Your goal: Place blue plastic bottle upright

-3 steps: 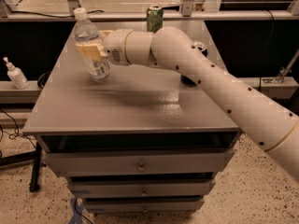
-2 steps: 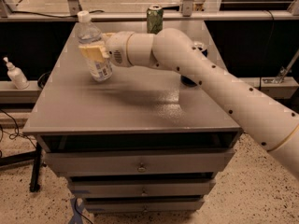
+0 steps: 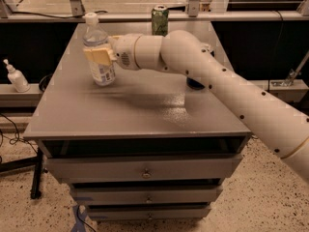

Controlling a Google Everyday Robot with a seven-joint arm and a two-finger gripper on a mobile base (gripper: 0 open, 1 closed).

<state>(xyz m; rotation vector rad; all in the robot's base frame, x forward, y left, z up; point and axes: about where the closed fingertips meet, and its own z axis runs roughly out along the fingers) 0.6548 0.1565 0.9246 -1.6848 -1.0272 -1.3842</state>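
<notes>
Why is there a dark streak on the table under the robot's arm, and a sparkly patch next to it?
Camera view: the dark streak is the arm casting its shadow on the table, starting by the blue plastic bottle that the gripper is releasing; the sparkly patch is likely light glinting off the tabletop.

Lab setting: drawer cabinet [image 3: 145,170] on speckled floor [image 3: 260,197], metal rails [image 3: 193,16] at 12 o'clock, cables [image 3: 9,129] and pump bottle [image 3: 14,76] at 9, gripper [image 3: 101,55] releasing bottle [image 3: 103,74] at 10.

Far finger of claw [image 3: 100,57] hidden behind blue plastic bottle [image 3: 103,74]; arm [image 3: 241,100] cut off, rt edge.
</notes>
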